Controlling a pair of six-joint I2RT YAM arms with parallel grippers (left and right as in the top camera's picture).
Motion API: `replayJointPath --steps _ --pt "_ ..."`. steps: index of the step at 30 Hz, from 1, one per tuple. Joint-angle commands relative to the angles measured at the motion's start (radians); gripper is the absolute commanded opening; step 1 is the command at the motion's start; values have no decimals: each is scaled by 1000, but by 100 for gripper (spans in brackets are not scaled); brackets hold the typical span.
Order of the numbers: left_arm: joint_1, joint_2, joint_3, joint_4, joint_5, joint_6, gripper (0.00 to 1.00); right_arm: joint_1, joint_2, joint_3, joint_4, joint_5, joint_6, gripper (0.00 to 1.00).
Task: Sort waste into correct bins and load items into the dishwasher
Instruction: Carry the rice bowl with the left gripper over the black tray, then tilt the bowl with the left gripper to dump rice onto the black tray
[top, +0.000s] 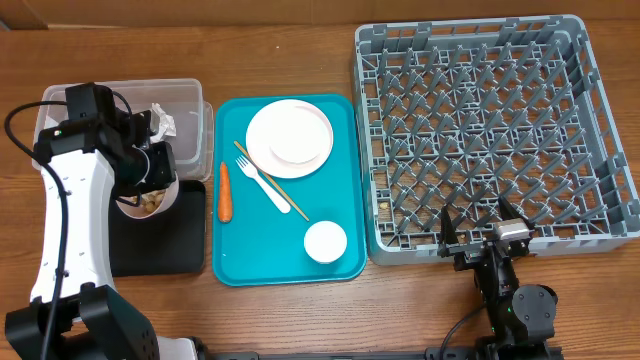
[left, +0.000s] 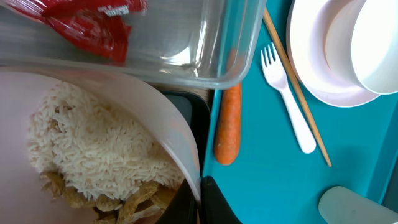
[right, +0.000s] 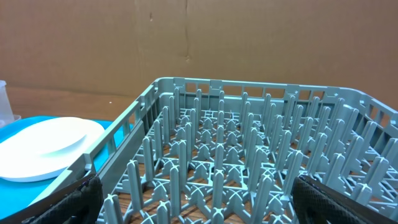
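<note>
Left arm (top: 65, 215): long white shell link, black joints, looped black cable (top: 8, 128). Right arm (top: 515, 295): black throughout, small silver block (top: 509, 230) on wrist. Right gripper (top: 474, 220): black tapered fingers.

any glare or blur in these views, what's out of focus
Left wrist: white glare on the clear rectangular plastic tub, and the near rim of the pale-pink round bowl is soft. Right wrist: its own black fingers in the bottom corners are blurred, the grey plastic dish rack sharp. Overhead: even light, no glare on the wooden table.

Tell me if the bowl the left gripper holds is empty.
Not empty: the bowl holds white rice and tan scraps.
</note>
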Motion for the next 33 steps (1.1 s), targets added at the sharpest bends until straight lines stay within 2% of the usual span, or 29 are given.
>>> replayJointPath --steps 1,13,15,19,26,33 --pt "3 -27 -14 15 42 -9 4 -3 -10 -11 6 2 -4 100" --pt "6 -26 -27 53 21 5 5 -3 -10 -11 6 3 -4 100" --pt "15 -26 -34 51 -14 -13 4 -3 -10 -11 6 2 -4 100" --pt "54 -27 -35 17 14 -33 4 -3 -10 -11 6 3 -4 100" --pt "70 -27 -36 -89 180 108 4 -3 -10 -11 6 3 -3 100" --pt "77 -27 -68 -95 369 270 4 -3 -10 -11 6 2 -4 100"
